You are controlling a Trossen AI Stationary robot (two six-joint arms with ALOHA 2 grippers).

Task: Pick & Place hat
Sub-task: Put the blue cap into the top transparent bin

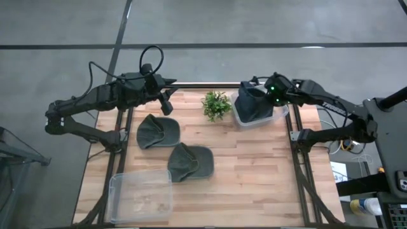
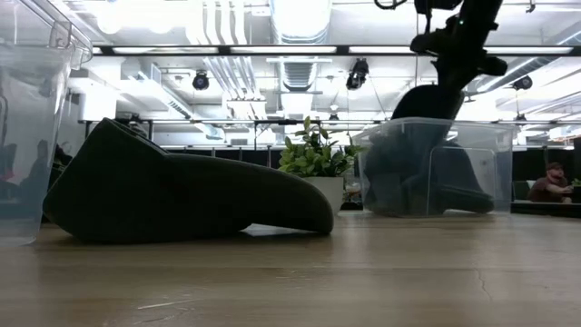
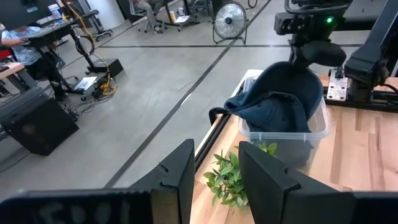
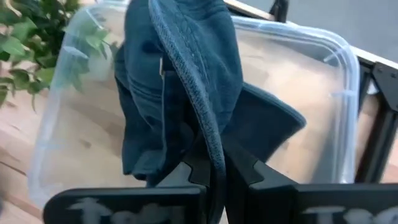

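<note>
Robotics lab in an open industrial hall: polished concrete floor (image 1: 210, 22), exposed ceiling ducts (image 2: 227, 73), a floor fan (image 3: 229, 20), workbenches with people (image 2: 547, 184) seated beyond the wooden table (image 1: 254, 172).

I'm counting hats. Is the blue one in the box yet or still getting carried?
Partly in. The blue hat hangs down into the clear box by the plant, but the right gripper fingers pinch its brim.

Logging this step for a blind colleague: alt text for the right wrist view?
The right gripper pinches the edge of a dark blue hat, hanging into a clear plastic bin on the wooden table. A small green plant stands beside the bin.
</note>
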